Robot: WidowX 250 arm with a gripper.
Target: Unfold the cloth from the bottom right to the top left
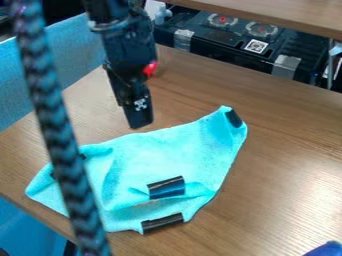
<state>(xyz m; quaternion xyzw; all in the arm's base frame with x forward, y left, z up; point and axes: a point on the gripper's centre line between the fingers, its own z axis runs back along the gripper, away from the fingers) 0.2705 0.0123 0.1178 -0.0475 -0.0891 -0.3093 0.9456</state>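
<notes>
Turquoise cloth [174, 155] partly spread, table's [287, 175] lower-left edge | folds left to open, I judge | my gripper [140, 121]: can't tell state

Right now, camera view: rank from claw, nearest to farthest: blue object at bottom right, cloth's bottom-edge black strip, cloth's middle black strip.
1. Middle black strip: on the cloth, below the claw in view.
2. Bottom-edge black strip: lower down.
3. Blue object: bottom right corner of view.
</notes>
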